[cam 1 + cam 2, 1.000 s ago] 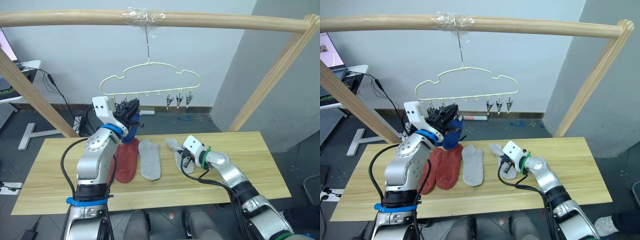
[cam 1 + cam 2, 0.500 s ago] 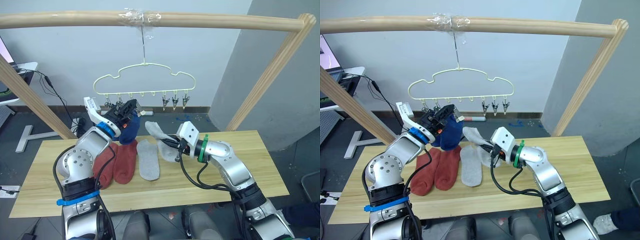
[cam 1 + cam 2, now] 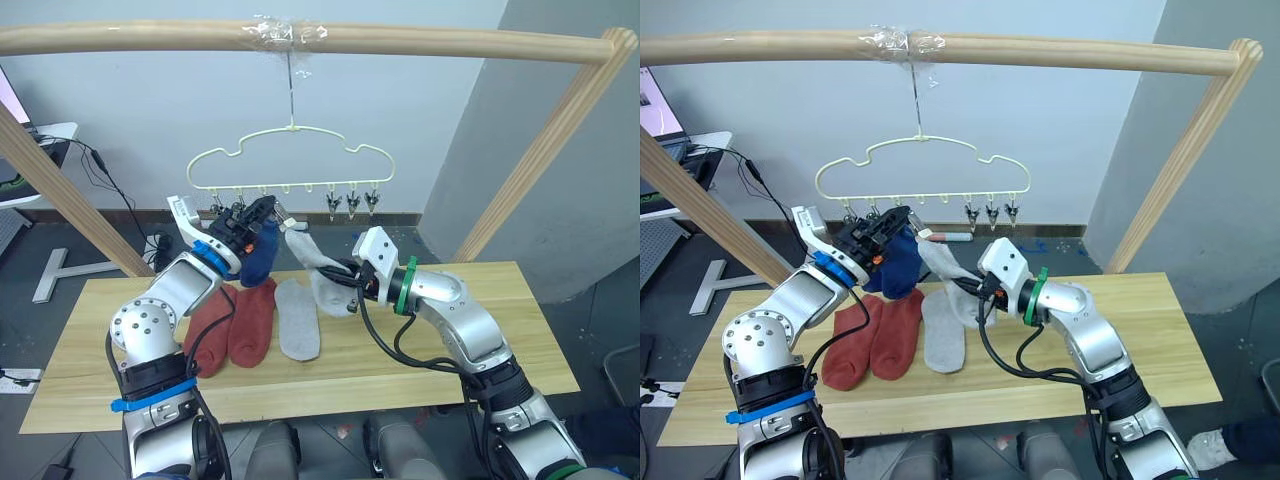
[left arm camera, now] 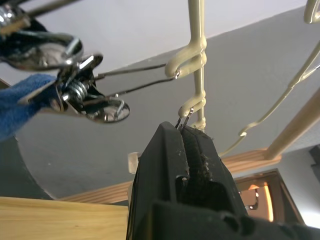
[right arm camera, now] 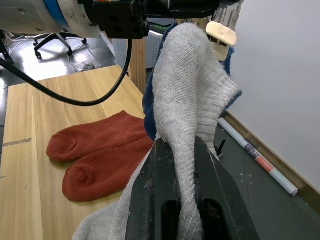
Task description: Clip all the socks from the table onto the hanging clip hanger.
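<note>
The pale-yellow clip hanger (image 3: pixel 290 160) hangs by its hook from the wooden pole. My left gripper (image 3: pixel 262 214) is up at its left clips, shut on a clip whose wire loop (image 4: pixel 184 121) enters the fingertips. A blue sock (image 3: pixel 258 256) hangs from the neighbouring clip (image 4: pixel 82 97). My right gripper (image 3: pixel 347 281) is shut on a grey sock (image 3: pixel 316 262), held above the table (image 3: pixel 500 330) just right of the blue sock. On the tabletop lie two rust-red socks (image 3: pixel 254 320) and a second grey sock (image 3: pixel 298 322).
A round wooden pole frame (image 3: pixel 420 42) spans overhead, with slanted legs (image 3: pixel 540 150) at both sides. Three free silver clips (image 3: pixel 350 203) hang at the hanger's right end. A cable runs behind the table on the left.
My right gripper lifted the grey sock off the table and carried it up and left toward the hanger. The left gripper stayed at the left clips with the blue sock hanging there.
</note>
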### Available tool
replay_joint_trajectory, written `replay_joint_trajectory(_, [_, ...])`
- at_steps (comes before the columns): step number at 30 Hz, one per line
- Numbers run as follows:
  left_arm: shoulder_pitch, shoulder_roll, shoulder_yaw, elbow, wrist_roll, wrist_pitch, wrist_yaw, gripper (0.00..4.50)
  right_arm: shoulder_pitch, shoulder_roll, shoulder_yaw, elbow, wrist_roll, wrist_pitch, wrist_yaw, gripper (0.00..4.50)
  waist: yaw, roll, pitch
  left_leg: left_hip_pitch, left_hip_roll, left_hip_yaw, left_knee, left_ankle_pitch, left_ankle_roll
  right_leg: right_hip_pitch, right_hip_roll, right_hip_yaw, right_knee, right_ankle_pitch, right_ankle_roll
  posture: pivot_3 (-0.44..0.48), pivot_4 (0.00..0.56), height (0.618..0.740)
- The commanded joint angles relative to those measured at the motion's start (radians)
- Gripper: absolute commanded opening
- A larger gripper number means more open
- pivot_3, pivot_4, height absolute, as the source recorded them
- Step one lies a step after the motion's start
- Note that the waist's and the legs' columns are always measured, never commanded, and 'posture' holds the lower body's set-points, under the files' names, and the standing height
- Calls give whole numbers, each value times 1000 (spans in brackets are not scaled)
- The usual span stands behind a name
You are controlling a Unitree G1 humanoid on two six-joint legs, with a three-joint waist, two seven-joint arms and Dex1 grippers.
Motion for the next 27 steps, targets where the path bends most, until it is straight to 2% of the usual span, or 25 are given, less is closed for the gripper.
replay_joint_trajectory(1, [4, 1, -6, -53, -60, 4, 7, 0, -29, 11, -16, -21, 7, -30, -19, 21, 0, 0, 0, 0, 0, 0, 0, 0, 0, 0, 0, 0, 0, 0, 0, -118, 172, 740])
replay_joint_trajectory(10, [30, -3, -36, -84, -98, -16, 22, 0, -63, 14, 37, -5, -37, -95, -19, 21, 0, 0, 0, 0, 0, 0, 0, 0, 0, 0, 0, 0, 0, 0, 0, -122, 154, 740])
replay_joint_trajectory(14, [42, 11, -57, -109, -55, -48, -5, 0, -63, 15, 61, 7, -61, -125, -25, 21, 0, 0, 0, -1, 0, 0, 0, 0, 0, 0, 0, 0, 0, 0, 0, -122, 149, 740])
replay_joint_trajectory(17, [54, 14, -59, -121, -71, -54, -13, 775, -64, 16, 65, 18, -72, -137, -35, 0, 0, 0, 0, -1, 0, 0, 0, 0, 0, -1, 0, 0, 0, 0, 0, -120, 142, 740])
replay_joint_trajectory(24, [80, 65, -94, -133, -2, -68, -19, 3092, -75, 21, 53, 50, -85, -149, -44, 0, 0, 0, 0, -1, 0, 0, 0, 0, 0, -1, 0, 0, 0, 0, 0, -118, 138, 740])
replay_joint_trajectory(27, [107, 138, -147, -145, 122, -85, -53, 3092, -78, 23, 49, 65, -85, -140, -52, 0, -1, 0, 0, -1, 0, 0, 0, 0, 0, -1, 0, 0, 0, 0, 0, -117, 142, 740])
